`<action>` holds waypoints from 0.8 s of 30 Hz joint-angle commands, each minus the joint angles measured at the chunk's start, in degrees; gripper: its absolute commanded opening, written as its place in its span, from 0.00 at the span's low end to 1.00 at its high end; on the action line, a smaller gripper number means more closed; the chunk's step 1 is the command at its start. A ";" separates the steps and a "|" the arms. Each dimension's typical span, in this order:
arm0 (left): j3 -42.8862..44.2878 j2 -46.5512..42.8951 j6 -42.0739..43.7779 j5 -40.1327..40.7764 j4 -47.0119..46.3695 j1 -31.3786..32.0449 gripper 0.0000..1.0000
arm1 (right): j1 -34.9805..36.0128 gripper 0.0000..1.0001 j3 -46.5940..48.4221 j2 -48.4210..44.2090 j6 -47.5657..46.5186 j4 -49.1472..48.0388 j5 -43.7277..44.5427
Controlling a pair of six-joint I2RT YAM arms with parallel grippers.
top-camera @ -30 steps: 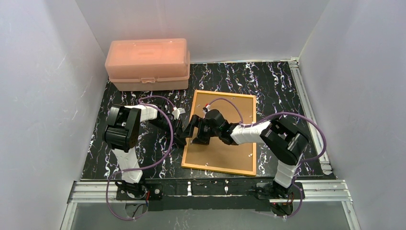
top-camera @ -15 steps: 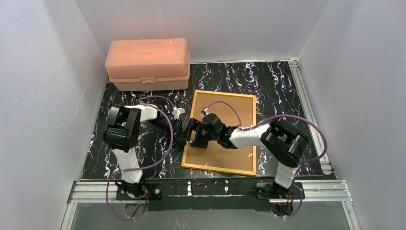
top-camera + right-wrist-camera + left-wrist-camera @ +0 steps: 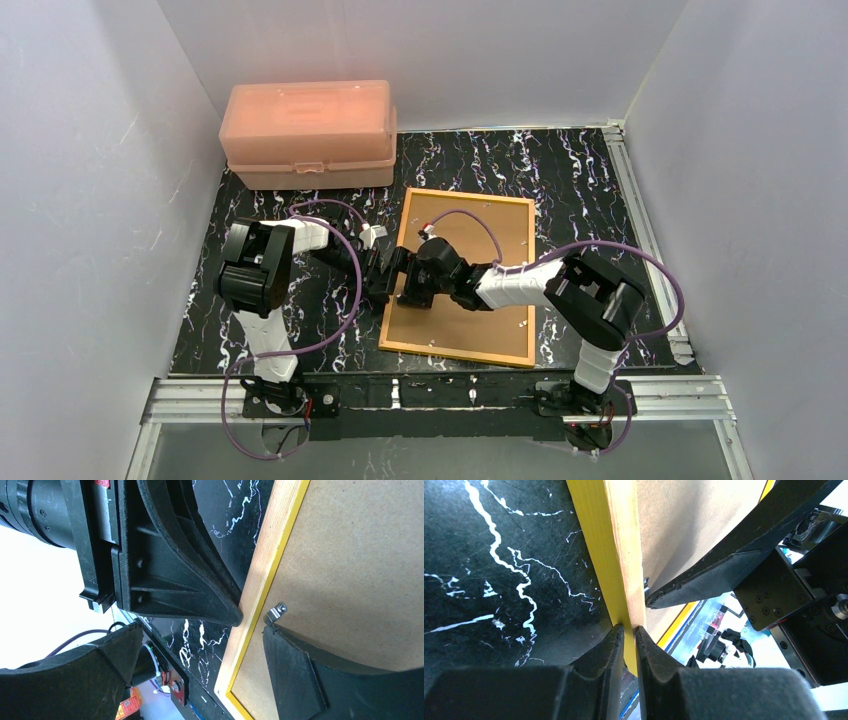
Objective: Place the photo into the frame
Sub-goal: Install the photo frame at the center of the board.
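The frame lies face down on the black table, its brown backing board facing up. My left gripper is shut on the frame's left rail; in the left wrist view its fingertips pinch the yellow and wooden edge. My right gripper is open over the board by that same rail. In the right wrist view one of its fingers touches a small metal clip on the board; the other finger hangs over the table. The photo is out of view.
A pink plastic box stands at the back left of the table. Grey walls enclose the table on three sides. The two grippers are very close together at the frame's left rail. Metal rails run along the near and right edges.
My right gripper has slid a little to the left across the backing board, towards the frame's left rail. The left gripper has stayed on the rail.
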State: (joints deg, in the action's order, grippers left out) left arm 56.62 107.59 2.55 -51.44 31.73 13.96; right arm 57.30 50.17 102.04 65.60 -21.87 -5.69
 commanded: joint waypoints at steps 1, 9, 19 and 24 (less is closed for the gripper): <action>-0.92 -1.24 1.28 -0.39 0.61 0.18 0.12 | 0.08 0.99 2.15 1.09 -2.61 4.26 3.30; -1.18 -1.07 1.49 -0.58 0.81 0.19 0.11 | 0.09 0.99 2.67 1.30 -4.48 3.43 3.98; -1.25 -1.15 1.50 -0.72 0.76 0.19 0.10 | 0.17 0.99 2.11 2.62 -5.85 0.09 4.31; -1.25 -1.00 1.50 -0.83 0.79 0.19 0.10 | 0.13 0.99 1.68 2.90 -6.64 -1.56 4.75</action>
State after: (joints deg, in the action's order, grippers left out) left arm 56.55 107.59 2.81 -51.72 31.77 13.82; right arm 57.54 51.96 103.33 61.47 -22.37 -4.40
